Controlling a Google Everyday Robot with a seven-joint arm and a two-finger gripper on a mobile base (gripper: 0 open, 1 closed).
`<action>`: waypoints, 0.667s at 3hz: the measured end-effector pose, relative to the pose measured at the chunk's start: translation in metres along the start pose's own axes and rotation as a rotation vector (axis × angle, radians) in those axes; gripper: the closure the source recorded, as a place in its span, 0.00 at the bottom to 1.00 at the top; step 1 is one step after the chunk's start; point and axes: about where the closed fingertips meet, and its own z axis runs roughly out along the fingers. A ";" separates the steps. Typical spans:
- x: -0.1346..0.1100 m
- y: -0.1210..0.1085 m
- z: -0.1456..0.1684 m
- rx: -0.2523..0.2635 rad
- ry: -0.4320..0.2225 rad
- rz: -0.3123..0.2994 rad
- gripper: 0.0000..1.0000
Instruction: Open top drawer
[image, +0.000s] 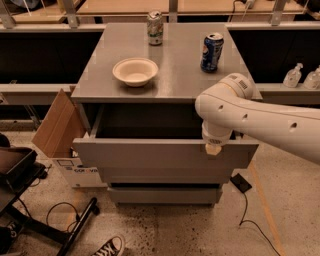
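Observation:
The top drawer (150, 156) is a wide grey handleless front on a deep grey box. It stands pulled well out from the grey cabinet (170, 85), and its dark inside shows. My gripper (213, 148) hangs from the white arm at the right part of the drawer front's top edge, pointing down. Two narrower grey drawer fronts (165, 192) sit pushed in below it.
On the cabinet top stand a cream bowl (135, 71), a green-white can (155, 28) and a blue can (212, 52). An open cardboard box (60, 132) stands at the left. A black chair base (30, 200), cables and a shoe (107, 246) lie on the floor.

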 end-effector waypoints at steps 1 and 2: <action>0.015 0.012 -0.018 -0.007 0.008 -0.013 1.00; 0.015 0.012 -0.018 -0.007 0.008 -0.013 1.00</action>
